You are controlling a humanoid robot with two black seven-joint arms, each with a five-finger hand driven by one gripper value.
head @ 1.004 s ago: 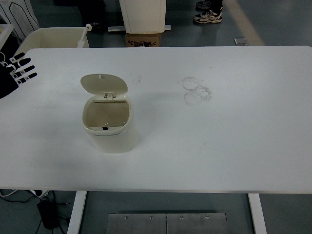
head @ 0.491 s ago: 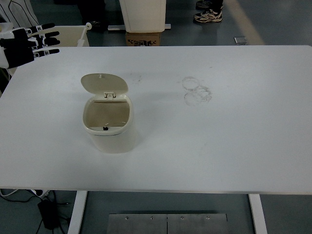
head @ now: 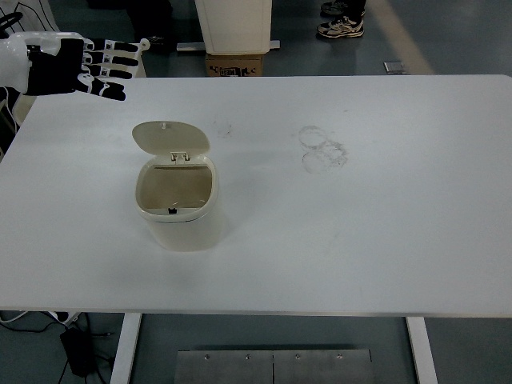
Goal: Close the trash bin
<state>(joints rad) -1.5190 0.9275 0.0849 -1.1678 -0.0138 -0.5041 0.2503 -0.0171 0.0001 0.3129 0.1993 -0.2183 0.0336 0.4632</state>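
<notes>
A small cream trash bin (head: 178, 210) stands on the white table (head: 360, 224), left of the middle. Its round lid (head: 170, 138) is flipped open and stands up behind the bin's mouth, hinged at the far rim. The inside of the bin looks empty. My left hand (head: 102, 68) is over the table's far left corner, fingers spread and pointing right, holding nothing. It is up and to the left of the lid, well apart from it. The right arm is out of view.
Faint ring marks (head: 322, 150) stain the table right of the bin. Beyond the far edge are a cream tub (head: 80, 62), a white bin on a cardboard box (head: 235, 64), and a person's shoes (head: 342, 27) on the floor.
My left hand has risen from the table's left edge and moved right and toward the far corner, closer to the lid. The bin and lid have not moved.
</notes>
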